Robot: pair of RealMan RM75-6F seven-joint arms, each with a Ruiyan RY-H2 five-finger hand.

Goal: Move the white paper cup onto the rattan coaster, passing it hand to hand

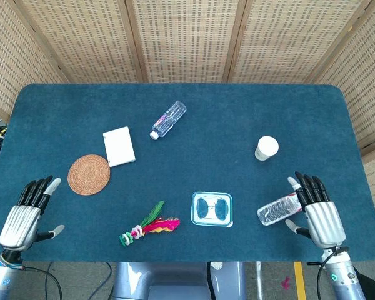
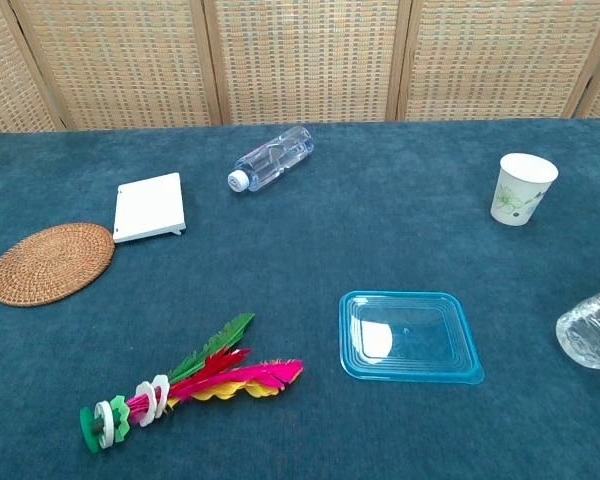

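The white paper cup (image 1: 266, 148) (image 2: 523, 188) stands upright at the right of the blue table, with a faint green print on its side. The round rattan coaster (image 1: 89, 174) (image 2: 51, 263) lies flat at the left. My right hand (image 1: 317, 210) hovers near the front right edge, fingers apart and empty, some way in front of the cup. Over the front left corner my left hand (image 1: 29, 212) is also spread and empty, left of the coaster. Neither hand shows in the chest view.
A clear bottle (image 1: 277, 210) (image 2: 590, 327) lies just left of my right hand. A second bottle (image 1: 169, 119) (image 2: 271, 157) lies at the back centre. A white box (image 1: 119, 146) sits by the coaster. A blue lid (image 1: 212, 209) and a feather shuttlecock (image 1: 149, 225) lie in front.
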